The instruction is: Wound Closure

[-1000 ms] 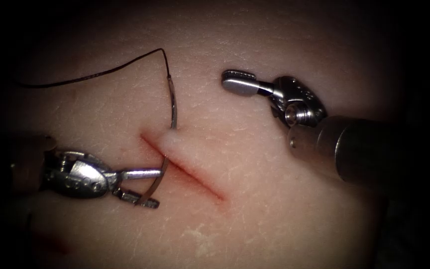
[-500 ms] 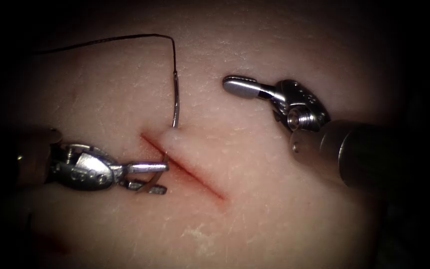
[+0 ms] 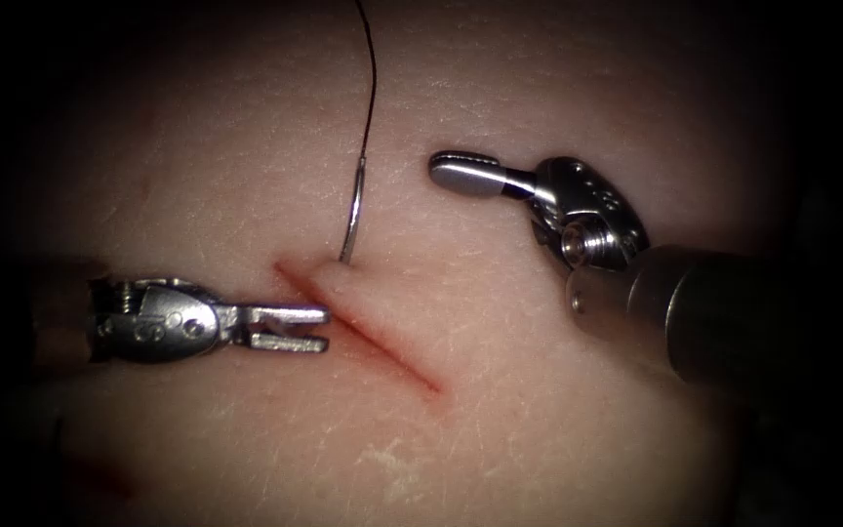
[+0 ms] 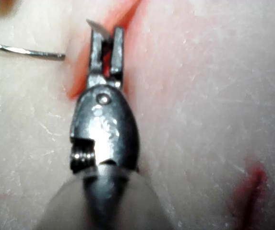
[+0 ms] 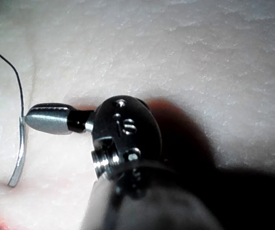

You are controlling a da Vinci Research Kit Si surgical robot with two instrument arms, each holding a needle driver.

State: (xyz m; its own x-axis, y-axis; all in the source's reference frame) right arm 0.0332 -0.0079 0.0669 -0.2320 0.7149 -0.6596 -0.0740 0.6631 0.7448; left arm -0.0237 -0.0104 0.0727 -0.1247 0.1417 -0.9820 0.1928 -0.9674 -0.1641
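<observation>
Seems mid-stitch on the tissue (image 3: 558, 410): right tool (image 3: 461, 172) clenched on nothing, right of the cut (image 3: 392, 351); left tool (image 3: 304, 328) parted about the needle's point end, at the cut. Needle (image 3: 351, 217) sunk in the right lip, thread (image 3: 371, 78) trailing. Calls for gripping the needle's point.

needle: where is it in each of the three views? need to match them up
Endoscope view: the needle stands in the tissue on the right lip of the cut, thread trailing up.
Left wrist view: the needle lies beyond the left tool, entering the tissue.
Right wrist view: the needle curves down just past the right tool.
Shared landmark: the needle's entry point beside the cut.
</observation>
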